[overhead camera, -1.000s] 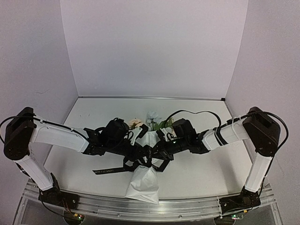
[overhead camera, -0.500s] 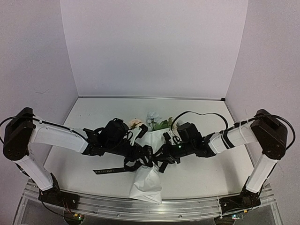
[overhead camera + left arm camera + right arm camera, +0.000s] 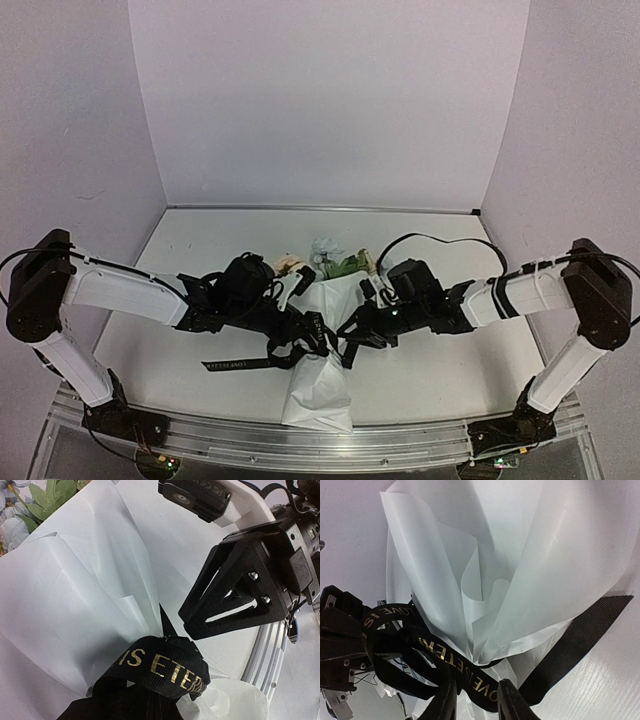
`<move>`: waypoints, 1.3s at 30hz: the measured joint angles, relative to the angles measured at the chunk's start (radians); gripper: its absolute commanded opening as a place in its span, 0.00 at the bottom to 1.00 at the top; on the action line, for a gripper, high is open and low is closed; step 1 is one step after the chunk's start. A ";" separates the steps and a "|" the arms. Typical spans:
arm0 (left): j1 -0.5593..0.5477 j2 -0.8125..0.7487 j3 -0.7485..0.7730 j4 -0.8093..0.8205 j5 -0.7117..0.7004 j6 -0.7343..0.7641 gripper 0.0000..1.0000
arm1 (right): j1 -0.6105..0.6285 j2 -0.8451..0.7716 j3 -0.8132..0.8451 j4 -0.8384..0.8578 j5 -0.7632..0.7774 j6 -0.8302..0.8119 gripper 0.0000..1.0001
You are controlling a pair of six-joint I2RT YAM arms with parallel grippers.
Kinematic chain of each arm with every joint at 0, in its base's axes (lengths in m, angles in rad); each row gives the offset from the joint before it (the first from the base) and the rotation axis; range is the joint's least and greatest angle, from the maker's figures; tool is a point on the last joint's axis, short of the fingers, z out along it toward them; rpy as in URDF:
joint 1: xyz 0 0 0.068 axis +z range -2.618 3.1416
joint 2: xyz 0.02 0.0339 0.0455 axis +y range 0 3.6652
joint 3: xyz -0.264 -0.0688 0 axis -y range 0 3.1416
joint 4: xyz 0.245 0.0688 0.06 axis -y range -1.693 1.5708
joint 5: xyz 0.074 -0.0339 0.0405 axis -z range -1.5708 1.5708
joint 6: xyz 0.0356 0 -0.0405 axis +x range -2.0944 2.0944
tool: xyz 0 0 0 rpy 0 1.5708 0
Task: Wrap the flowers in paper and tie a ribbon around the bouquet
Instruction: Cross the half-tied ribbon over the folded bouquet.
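Between left gripper [image 3: 303,335] and right gripper [image 3: 352,333], arms low and reaching inward, bouquet [image 3: 320,388] lies lengthwise, blooms [image 3: 326,250] pointing beyond them; left gripper pinches ribbon [image 3: 445,659], right gripper slightly spread.

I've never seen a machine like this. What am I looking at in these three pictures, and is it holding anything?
These are two robot arms bolted side by side at the near edge of a white table. The wide picture comes from a fixed camera above and behind them. The two close-ups come from a small camera on each wrist, looking along that arm's own fingers.

On the table lies the bouquet: flowers wrapped in a cone of white paper. A black ribbon with gold lettering loops around the cone's narrow waist, and one end trails on the table.

The left arm's fingers are shut, apparently pinching the ribbon. The right arm's fingers stand apart, with nothing between them.
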 measured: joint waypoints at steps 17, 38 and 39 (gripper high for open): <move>0.000 0.017 0.035 -0.017 0.019 0.041 0.00 | 0.015 -0.025 0.139 -0.057 -0.026 -0.028 0.35; 0.000 0.026 0.040 -0.027 0.033 0.052 0.00 | 0.035 0.026 0.153 -0.054 -0.039 0.012 0.00; 0.000 0.026 0.040 -0.027 0.033 0.052 0.00 | 0.035 0.026 0.147 -0.051 -0.034 0.010 0.00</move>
